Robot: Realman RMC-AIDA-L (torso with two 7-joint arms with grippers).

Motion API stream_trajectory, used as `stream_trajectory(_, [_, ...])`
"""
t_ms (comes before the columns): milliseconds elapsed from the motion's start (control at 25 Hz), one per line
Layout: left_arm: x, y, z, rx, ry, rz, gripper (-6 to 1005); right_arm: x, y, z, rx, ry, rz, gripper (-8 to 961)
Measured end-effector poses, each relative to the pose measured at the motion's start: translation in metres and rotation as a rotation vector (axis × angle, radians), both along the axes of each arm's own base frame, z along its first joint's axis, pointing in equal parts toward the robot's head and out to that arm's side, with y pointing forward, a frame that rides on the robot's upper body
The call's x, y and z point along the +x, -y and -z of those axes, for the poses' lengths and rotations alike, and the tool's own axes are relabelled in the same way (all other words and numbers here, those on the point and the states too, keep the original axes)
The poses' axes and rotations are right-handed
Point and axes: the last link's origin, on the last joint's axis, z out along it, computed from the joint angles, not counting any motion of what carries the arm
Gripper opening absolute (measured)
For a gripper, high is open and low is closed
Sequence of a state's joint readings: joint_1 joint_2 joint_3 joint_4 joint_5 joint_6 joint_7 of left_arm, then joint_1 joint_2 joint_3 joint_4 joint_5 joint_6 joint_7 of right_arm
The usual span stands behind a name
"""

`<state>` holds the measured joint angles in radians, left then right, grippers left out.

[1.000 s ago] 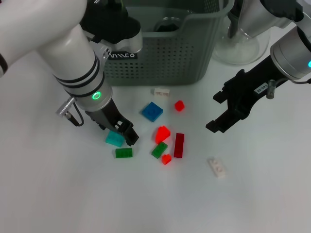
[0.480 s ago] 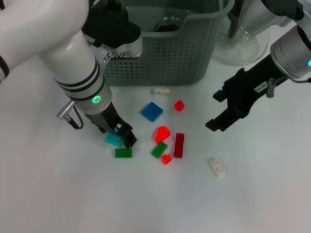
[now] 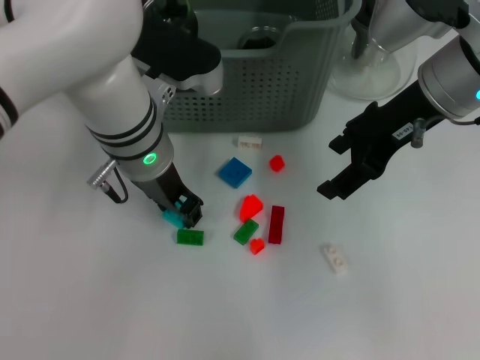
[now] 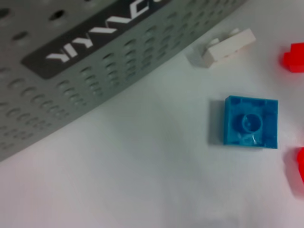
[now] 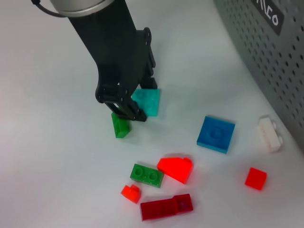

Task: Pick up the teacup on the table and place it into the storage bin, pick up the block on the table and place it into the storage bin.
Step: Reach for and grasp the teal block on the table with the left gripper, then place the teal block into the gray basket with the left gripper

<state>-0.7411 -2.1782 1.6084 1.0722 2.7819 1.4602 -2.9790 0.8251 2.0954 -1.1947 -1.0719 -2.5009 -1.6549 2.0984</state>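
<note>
We are inspecting a white bench carrying the storage bin at its far side. Our left gripper is closing on the teal block, having drawn closer around it than before. Our right gripper is hanging spread, idle. We judge block placement still outstanding; the teacup's whereabouts are unclear.

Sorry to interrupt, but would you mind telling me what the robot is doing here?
The left hand is down on the table around a teal block, among other scattered blocks. The right hand hovers open off to the side, holding nothing. The storage bin stands behind the blocks.
</note>
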Motion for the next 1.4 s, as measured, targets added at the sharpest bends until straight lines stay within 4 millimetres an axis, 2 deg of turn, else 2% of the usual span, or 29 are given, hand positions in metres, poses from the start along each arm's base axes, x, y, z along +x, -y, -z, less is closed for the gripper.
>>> stream_trajectory(240, [0.002, 0.001, 0.002, -0.014, -0.02, 0.022, 414, 0.0, 0.0, 0.0, 0.001, -0.001, -0.001, 896])
stream_trajectory(480, [0.011, 0.0, -0.011, 0.007, -0.038, 0.071, 404, 0.001, 0.0, -0.001, 0.004, -0.001, 0.002, 896])
stream_trajectory(600, [0.021, -0.002, -0.029, 0.031, -0.02, 0.099, 403, 0.002, 0.0, -0.002, 0.006, -0.001, 0.004, 896])
stream_trajectory(720, [0.03, -0.002, -0.057, 0.053, 0.09, 0.107, 403, 0.003, 0.0, -0.003, 0.009, -0.004, 0.013, 896])
stream_trajectory(880, [0.047, 0.007, -0.096, 0.044, 0.371, 0.128, 403, 0.007, 0.0, -0.006, 0.019, -0.017, 0.047, 896])
stream_trajectory(1040, [0.069, 0.007, -0.144, 0.07, 0.674, 0.22, 404, 0.013, 0.002, -0.007, 0.029, -0.033, 0.09, 896])
stream_trajectory(1120, [0.073, -0.001, -0.163, 0.11, 0.714, 0.263, 404, 0.017, 0.002, -0.007, 0.032, -0.044, 0.114, 896])
stream_trajectory(1200, [0.073, -0.015, -0.175, 0.164, 0.677, 0.291, 404, 0.02, 0.002, -0.006, 0.034, -0.053, 0.137, 896])
stream_trajectory(1240, [0.07, -0.03, -0.182, 0.214, 0.626, 0.299, 404, 0.022, 0.003, -0.006, 0.035, -0.058, 0.152, 896])
stream_trajectory(1400, [0.068, -0.061, -0.188, 0.286, 0.525, 0.305, 403, 0.028, 0.003, -0.004, 0.037, -0.081, 0.202, 896])
